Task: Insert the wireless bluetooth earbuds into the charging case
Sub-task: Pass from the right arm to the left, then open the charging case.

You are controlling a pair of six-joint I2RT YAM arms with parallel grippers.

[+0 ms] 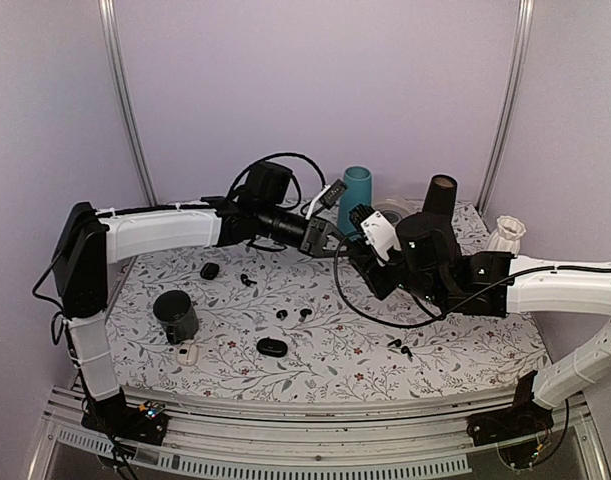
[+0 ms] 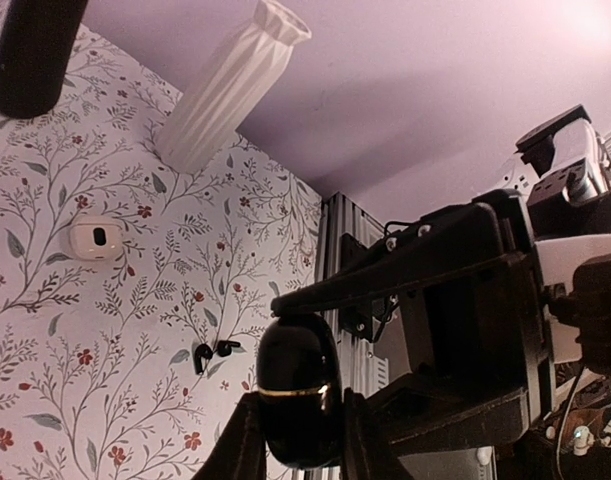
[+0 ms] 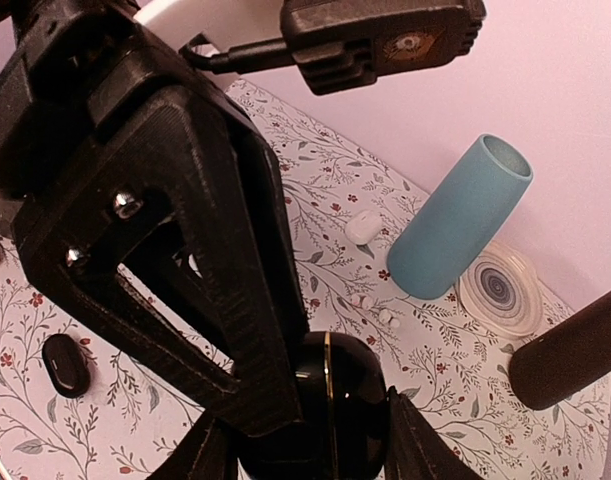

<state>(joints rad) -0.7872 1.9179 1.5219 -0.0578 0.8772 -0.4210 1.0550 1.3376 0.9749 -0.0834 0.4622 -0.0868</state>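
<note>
A glossy black charging case with a gold seam (image 2: 297, 390) hangs in the air above the middle of the table, its lid closed. My left gripper (image 2: 300, 445) is shut on its lower half. My right gripper (image 3: 315, 450) grips the same case (image 3: 355, 400) from the opposite side; one of its fingers (image 2: 405, 265) lies across the case's top. In the top view the two grippers meet, the left gripper (image 1: 330, 240) against the right gripper (image 1: 353, 256). Black earbuds lie on the cloth: a pair (image 1: 293, 314) in the middle, another pair further left, and a pair (image 1: 397, 347) also in the left wrist view (image 2: 210, 352).
Two other black cases (image 1: 209, 270) (image 1: 270, 347), a black cylinder (image 1: 175, 315) and a white case (image 1: 188, 353) lie at the left. A teal cylinder (image 1: 355, 195), dark tube (image 1: 440, 195), tape roll (image 3: 500, 290) and white vase (image 1: 505, 235) stand behind. White earbuds (image 3: 373, 306) lie near the teal cylinder.
</note>
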